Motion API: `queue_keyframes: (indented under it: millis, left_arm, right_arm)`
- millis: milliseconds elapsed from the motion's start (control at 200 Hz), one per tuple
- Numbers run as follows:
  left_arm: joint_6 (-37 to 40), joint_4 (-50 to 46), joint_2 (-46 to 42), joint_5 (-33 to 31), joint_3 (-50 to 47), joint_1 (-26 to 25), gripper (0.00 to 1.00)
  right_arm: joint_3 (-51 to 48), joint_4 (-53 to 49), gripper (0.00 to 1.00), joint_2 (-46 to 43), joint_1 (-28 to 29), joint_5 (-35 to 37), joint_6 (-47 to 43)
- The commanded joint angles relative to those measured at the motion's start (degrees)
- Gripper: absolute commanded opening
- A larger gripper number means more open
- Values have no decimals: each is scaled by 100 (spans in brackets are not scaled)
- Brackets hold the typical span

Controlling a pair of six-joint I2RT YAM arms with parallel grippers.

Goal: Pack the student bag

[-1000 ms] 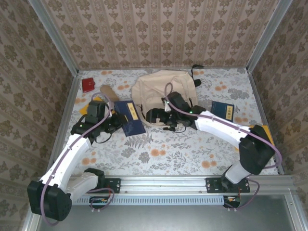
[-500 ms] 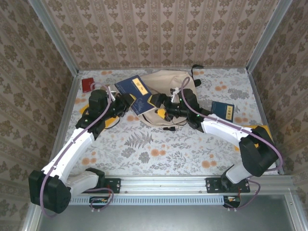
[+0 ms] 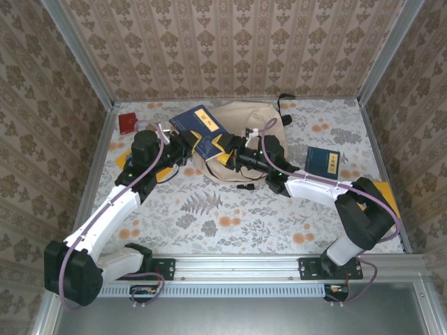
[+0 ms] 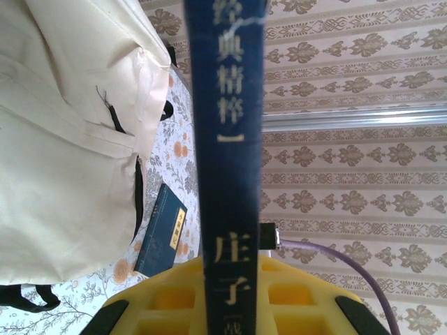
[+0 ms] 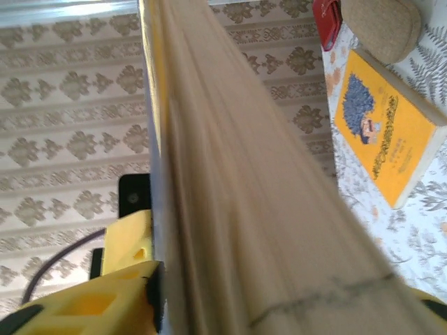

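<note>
The beige student bag (image 3: 253,124) lies at the back middle of the table, and its pale fabric (image 4: 63,139) shows in the left wrist view. A dark blue book (image 3: 199,128) is held up in the air at the bag's left side. My left gripper (image 3: 181,144) is shut on its spine end, and the spine (image 4: 229,139) runs up between the yellow fingers (image 4: 167,296). My right gripper (image 3: 225,148) is closing on the opposite edge. There the cream page edge (image 5: 237,209) sits between the jaws, with the left pad (image 5: 155,300) against the cover.
A second dark blue book (image 3: 323,160) lies right of the bag, also seen in the left wrist view (image 4: 160,230). A yellow book (image 5: 387,132) lies under the left arm. A red object (image 3: 128,123) and a tan pouch (image 5: 380,28) sit back left. The enclosure walls stand close.
My left gripper lifted the blue book off the table and carried it back toward the bag. My right gripper left the bag's front, came to the book and closed in on it.
</note>
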Motion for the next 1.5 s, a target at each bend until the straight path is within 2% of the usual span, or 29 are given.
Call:
queue_keyframes:
  millis: [0,110,205,365,495,565,765,1000,1065,1135,1275,1350,1495]
  left_arm:
    - [-159,429,-20,112,19,-18,2]
    - [167,-75,-1,146,140,-10,14]
    - [633,-657,25,82,256,21,33]
    - [1812,-1833,228,-123,593,26,64]
    - [2789,-2513,589,-365,851,-109,75]
    - [3269,-2837,847,-564,1056,-185,76]
    - [4423,-3368,2047,-940,1956,-1107,75]
    - [6526,-3892,3903,-947,3642,-2057,67]
    - [6826,-4019,4360,-853,4003,-2109,67]
    - [7100,-4194,4780,-450,4385,-2110,65]
    - [7626,-4435,5422,227,4981,-2096,63]
    - [7555,-4521,5769,291,5307,-2005,61]
    - [7233,-4343,6194,920,5557,-1794,60]
  right_arm:
    - [-61,410,40,1,34,288,244]
    - [-87,86,23,-143,21,368,-23]
    - [-32,-732,13,-370,-16,458,-574]
    - [287,-2957,9,-890,-93,962,-2011]
    - [348,-4256,9,-1397,-279,1514,-2840]
    - [335,-4879,8,-1664,-431,1792,-3198]
    - [185,-6389,8,-2530,-1055,2368,-3893]
    - [-94,-7459,9,-3334,-2357,2135,-4501]
    - [-200,-7546,9,-3432,-2732,1887,-4618]
    - [-298,-7566,9,-3507,-3066,1656,-4717]
    - [-453,-7534,9,-3518,-3421,1382,-4790]
    - [-545,-7402,10,-3461,-3495,1254,-4790]
    - [-620,-7174,10,-3253,-3569,1061,-4773]
